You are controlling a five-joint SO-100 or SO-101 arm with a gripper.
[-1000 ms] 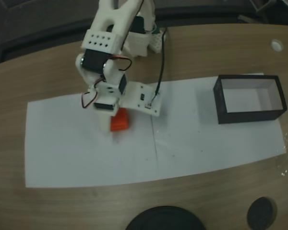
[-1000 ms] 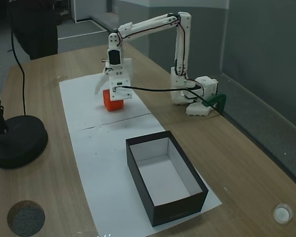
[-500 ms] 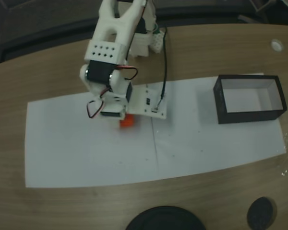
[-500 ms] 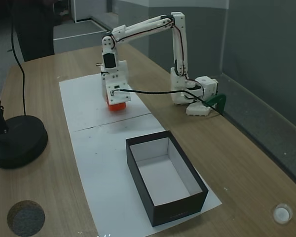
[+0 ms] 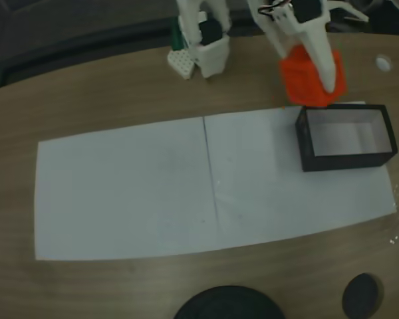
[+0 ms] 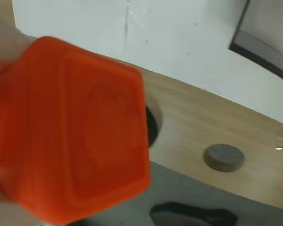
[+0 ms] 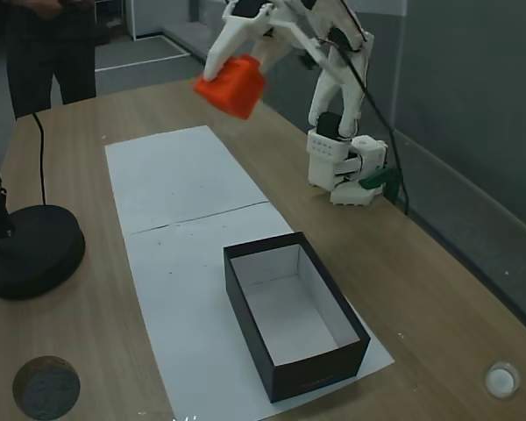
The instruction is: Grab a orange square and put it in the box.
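Observation:
My gripper point(image 5: 312, 83) is shut on the orange square point(image 5: 306, 78), a bright orange-red cube held up in the air. In a fixed view the cube hangs just beyond the box's far left corner. The box point(image 5: 346, 161) has black walls and a white inside and rests on the right end of the white paper. From the side, the orange square point(image 7: 232, 85) is high above the table, not yet over the box point(image 7: 245, 307), with the gripper point(image 7: 232, 77) around it. In the wrist view the orange square point(image 6: 70, 132) looms at left and a corner of the box point(image 6: 259, 44) shows at top right.
A white paper sheet point(image 5: 133, 193) covers the wooden table. The arm's base point(image 5: 199, 50) stands at the far edge. A black lamp base point(image 7: 31, 250) and a dark round disc point(image 7: 46, 386) lie near the table's front. A person point(image 7: 53, 44) stands beyond the table.
The gripper closed on the orange square on the paper, lifted it high and swung it across toward the box. The paper's left half now lies bare.

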